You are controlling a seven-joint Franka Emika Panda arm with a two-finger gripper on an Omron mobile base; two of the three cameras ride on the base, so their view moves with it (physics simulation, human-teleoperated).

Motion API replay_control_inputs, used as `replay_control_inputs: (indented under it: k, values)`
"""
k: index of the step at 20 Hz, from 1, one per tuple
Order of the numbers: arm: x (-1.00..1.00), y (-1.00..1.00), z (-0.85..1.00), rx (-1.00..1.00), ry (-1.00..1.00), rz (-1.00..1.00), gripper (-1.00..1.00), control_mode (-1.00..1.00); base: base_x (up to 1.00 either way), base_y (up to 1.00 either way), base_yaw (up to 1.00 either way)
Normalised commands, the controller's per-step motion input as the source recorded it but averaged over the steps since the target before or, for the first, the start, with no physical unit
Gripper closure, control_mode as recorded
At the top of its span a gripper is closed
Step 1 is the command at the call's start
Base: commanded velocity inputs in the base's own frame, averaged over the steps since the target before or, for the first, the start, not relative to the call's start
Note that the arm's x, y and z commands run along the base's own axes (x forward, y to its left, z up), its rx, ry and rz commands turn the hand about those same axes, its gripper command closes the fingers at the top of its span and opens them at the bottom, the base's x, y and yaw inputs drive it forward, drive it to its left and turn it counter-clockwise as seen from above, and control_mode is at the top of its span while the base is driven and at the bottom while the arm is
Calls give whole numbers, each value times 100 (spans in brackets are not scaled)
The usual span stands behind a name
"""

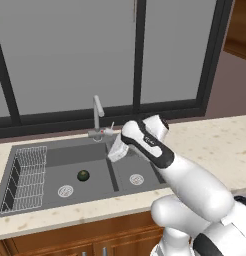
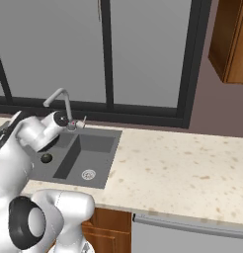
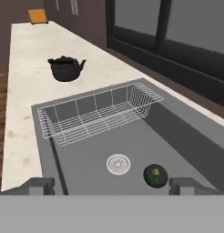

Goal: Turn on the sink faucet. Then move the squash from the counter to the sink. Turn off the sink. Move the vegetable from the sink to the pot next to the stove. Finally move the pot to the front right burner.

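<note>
Sitting in sink [image 1: 55, 157], 1 squash [image 3: 155, 175], 2 drains, fingers [image 3: 107, 185] wide open, holding nothing

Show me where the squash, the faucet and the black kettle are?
squash [image 3: 155, 176], hand view, middle of the green ball.
sink faucet [image 1: 98, 111], left base view, upper spout.
black kettle [image 3: 65, 69], hand view, its round body.

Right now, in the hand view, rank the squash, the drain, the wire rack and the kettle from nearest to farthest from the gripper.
1. Squash, in the basin, just ahead of the open gripper.
2. Drain, slightly beyond it.
3. Wire rack, at the basin's far end.
4. Kettle, on the counter past the sink.
</note>
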Motion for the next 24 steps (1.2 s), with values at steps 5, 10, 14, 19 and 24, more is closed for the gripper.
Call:
replay_control_inputs:
  k: [5, 10, 14, 19, 24]
  values:
    - [0, 61, -24, -18, 32, -28, -100, -100, 0, 0, 0]
    - [1, 52, -27, -16, 25, -26, -100, -100, 0, 0, 0]
    - [1, 12, -20, -9, 5, -10, -100, -100, 0, 0, 0]
    - [10, 1, -21, -1, 0, -5, -100, -100, 0, 0, 0]
    - [28, 0, -40, -2, 0, -10, -100, -100, 0, 0, 0]
